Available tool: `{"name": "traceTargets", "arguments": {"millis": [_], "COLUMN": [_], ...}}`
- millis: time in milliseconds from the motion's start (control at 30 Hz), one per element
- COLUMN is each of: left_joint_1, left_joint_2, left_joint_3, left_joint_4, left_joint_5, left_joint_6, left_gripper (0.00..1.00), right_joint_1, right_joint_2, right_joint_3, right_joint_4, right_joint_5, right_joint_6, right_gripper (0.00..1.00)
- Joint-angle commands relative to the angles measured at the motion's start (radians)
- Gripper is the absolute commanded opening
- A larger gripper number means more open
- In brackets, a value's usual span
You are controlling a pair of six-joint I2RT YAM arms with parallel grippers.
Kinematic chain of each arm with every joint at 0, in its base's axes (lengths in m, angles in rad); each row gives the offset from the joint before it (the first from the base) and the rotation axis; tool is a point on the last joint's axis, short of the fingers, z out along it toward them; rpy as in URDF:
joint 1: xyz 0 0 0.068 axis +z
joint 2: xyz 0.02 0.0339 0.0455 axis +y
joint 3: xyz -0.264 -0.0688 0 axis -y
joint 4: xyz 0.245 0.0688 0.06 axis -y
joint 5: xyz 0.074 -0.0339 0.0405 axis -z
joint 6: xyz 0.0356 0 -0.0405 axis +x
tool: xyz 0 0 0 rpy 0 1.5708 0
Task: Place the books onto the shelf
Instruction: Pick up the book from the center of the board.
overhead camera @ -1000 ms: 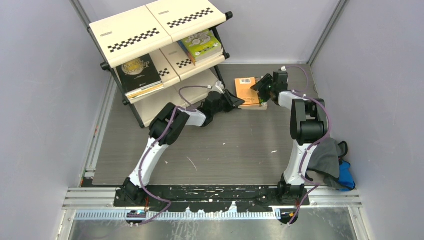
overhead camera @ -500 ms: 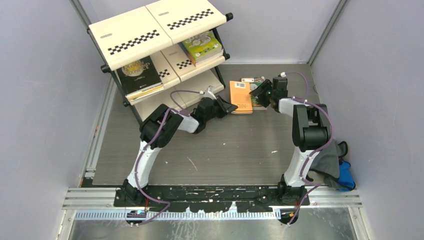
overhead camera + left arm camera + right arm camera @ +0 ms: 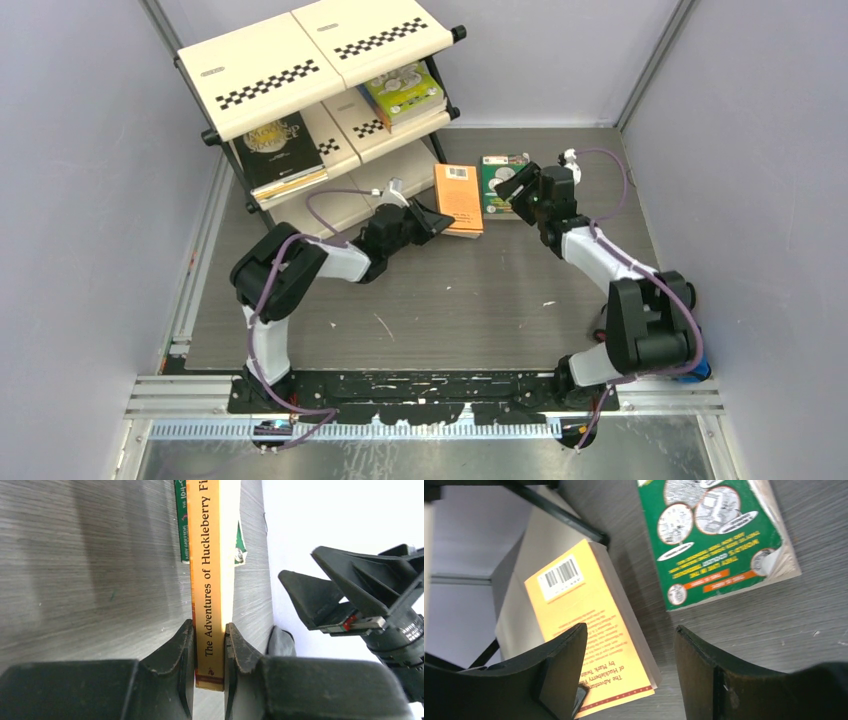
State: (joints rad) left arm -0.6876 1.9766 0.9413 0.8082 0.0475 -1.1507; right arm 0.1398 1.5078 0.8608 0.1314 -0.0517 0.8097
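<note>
Top: orange book (image 3: pixel 458 199) beside the shelf (image 3: pixel 310 70), near the far edge of the grey worktop (image 3: pixel 450 300), green book (image 3: pixel 503 185) alongside. Left wrist: left gripper (image 3: pixel 209 627) clamped on the spine reading "The Adventures of Huckleberry Fi". Right wrist: right gripper (image 3: pixel 629 645) fingers apart beside the barcoded orange cover.

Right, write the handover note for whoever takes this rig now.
Left gripper: shut on the orange book, gripping across its spine, beside the shelf.
Right gripper: open, empty, near the green book.
Green book: flat on the table.
Done: black book and lime book lie on the middle tier.
Left to do: shelve the orange book, then the green book.
</note>
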Motion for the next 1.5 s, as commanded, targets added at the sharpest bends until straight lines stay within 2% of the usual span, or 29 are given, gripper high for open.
{"name": "traceTargets", "arguments": {"millis": [0,133,333,567,667,733,867,1300,1467], "left_joint_1": [-0.008,-0.009,-0.010,-0.009,-0.009,-0.010,-0.025,-0.056,-0.056], "left_joint_2": [-0.161,-0.230,-0.280,-0.354,-0.440,-0.487,-0.517,-0.541,-0.573], "left_joint_3": [-0.049,-0.091,-0.092,-0.088,-0.064,-0.018,0.034,-0.018,-0.053], "left_joint_4": [0.079,0.062,0.050,-0.037,-0.171,-0.261,-0.333,-0.345,-0.352], "left_joint_5": [-0.039,-0.040,-0.074,-0.117,-0.165,-0.194,-0.234,-0.307,-0.314], "left_joint_6": [-0.013,-0.038,-0.058,-0.052,-0.046,-0.027,-0.038,-0.137,-0.177], "left_gripper": [0.00,0.00,0.00,0.00,0.00,0.00,0.00,0.00,0.00], "right_joint_1": [0.064,0.125,0.138,0.136,0.139,0.143,0.147,0.196,0.222], "right_joint_2": [-0.138,-0.261,-0.408,-0.436,-0.446,-0.444,-0.461,-0.577,-0.597], "right_joint_3": [-0.031,-0.060,-0.115,-0.174,-0.164,-0.115,-0.078,-0.157,-0.205], "right_joint_4": [-0.053,-0.123,-0.165,-0.104,-0.138,-0.220,-0.266,-0.313,-0.276], "right_joint_5": [0.135,0.226,0.287,0.292,0.281,0.296,0.298,0.242,0.224], "right_joint_6": [0.018,0.046,0.075,0.197,0.271,0.284,0.338,0.434,0.472], "right_gripper": [0.69,0.71,0.72,0.73,0.73,0.73,0.74,0.79,0.80]}}
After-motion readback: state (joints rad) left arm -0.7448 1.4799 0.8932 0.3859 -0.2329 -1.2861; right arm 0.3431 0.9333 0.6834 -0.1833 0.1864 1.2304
